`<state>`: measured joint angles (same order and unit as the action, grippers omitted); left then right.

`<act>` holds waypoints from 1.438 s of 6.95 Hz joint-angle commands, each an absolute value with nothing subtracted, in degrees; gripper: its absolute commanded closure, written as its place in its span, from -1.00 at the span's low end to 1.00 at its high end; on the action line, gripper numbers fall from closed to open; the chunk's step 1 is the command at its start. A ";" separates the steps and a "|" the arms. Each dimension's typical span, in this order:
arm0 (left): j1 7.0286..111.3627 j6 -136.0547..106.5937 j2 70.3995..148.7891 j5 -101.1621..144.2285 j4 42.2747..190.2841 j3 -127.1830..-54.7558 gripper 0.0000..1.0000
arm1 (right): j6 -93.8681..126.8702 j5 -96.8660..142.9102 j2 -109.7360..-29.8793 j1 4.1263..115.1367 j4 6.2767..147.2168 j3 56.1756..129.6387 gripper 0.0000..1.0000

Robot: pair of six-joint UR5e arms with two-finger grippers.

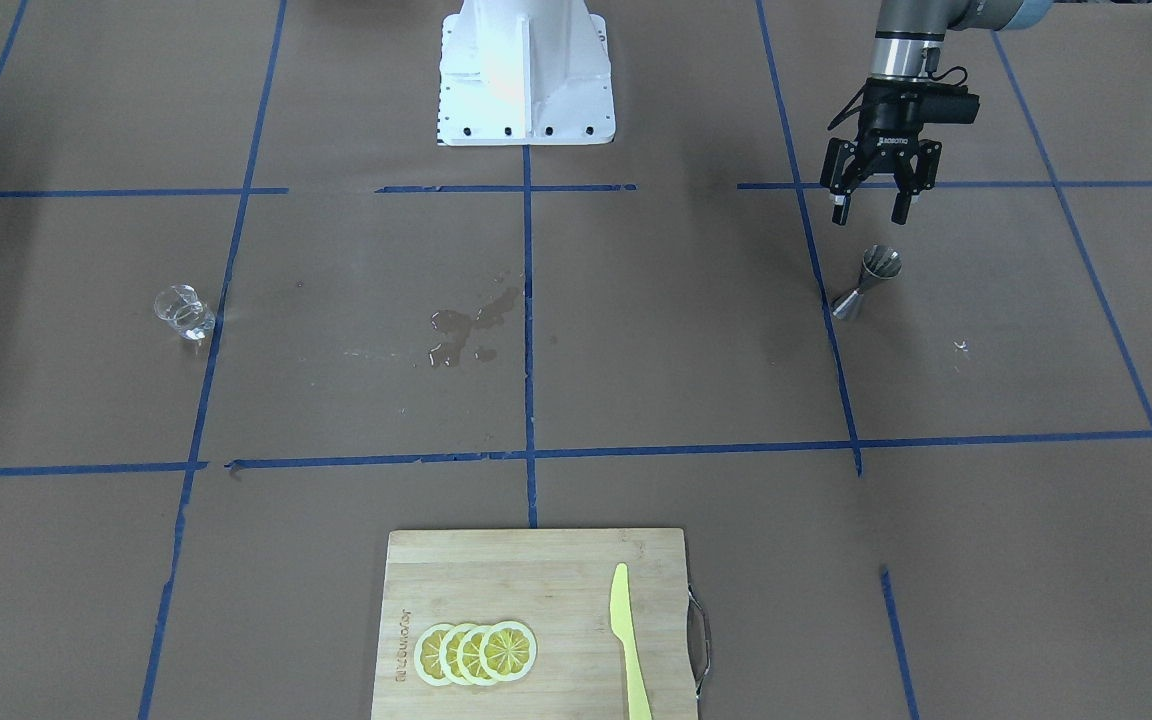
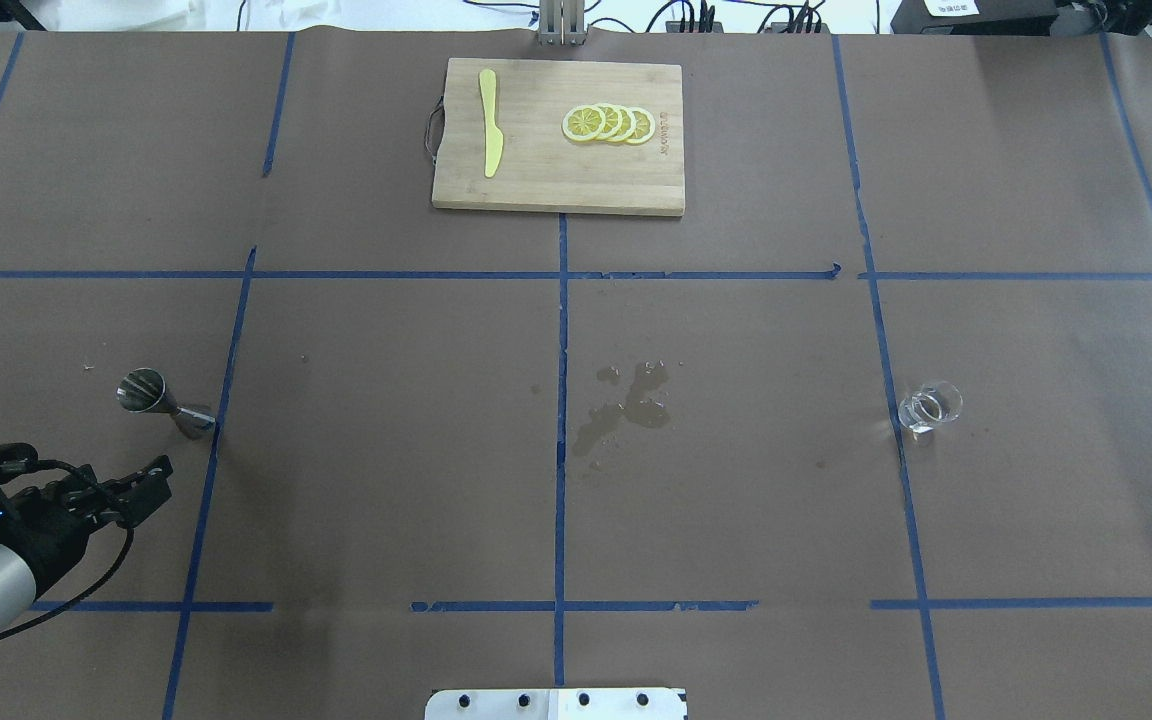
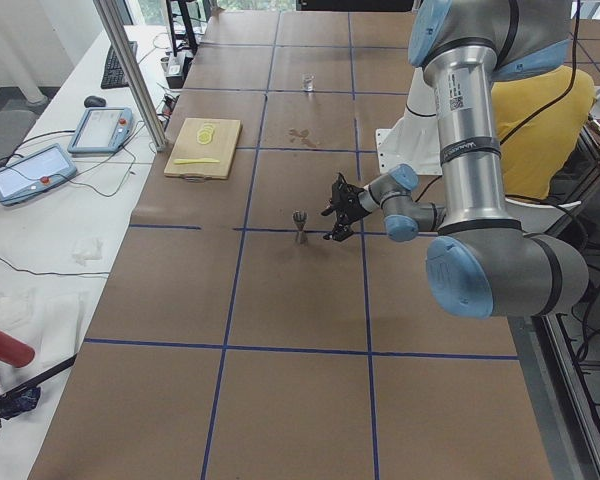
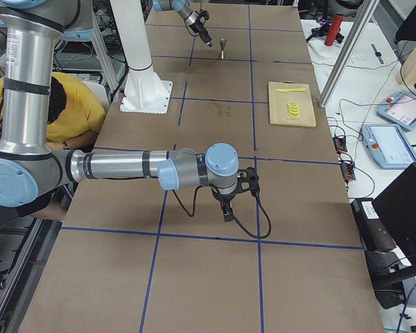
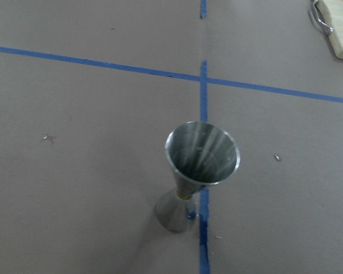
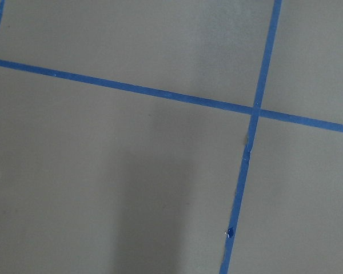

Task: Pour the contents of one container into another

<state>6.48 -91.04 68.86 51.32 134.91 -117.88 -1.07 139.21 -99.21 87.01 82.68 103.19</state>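
just beside the jigger (image 1: pixel 864 285), left tool (image 1: pixel 870 215) hangs released; a careless nudge could topple it off its narrow base.

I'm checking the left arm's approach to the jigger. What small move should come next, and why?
Probably ease the left pincer forward and down around the jigger: it hangs open, apart from it on the robot's side; the jigger stands upright, untouched, and the glass cup sits far away.
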 commanded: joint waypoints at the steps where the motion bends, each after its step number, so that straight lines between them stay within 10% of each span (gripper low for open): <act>1: 4.40 -91.50 69.60 45.80 135.09 -115.85 -0.58 | -1.14 139.22 -99.23 87.01 82.62 103.18 -1.00; 10: 3.08 -86.92 78.04 30.34 135.09 -103.46 -0.94 | -1.23 139.04 -99.23 87.01 82.62 103.10 -1.00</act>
<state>3.08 -87.63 77.43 32.17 135.09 -104.82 -1.18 139.04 -99.22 87.01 82.62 103.07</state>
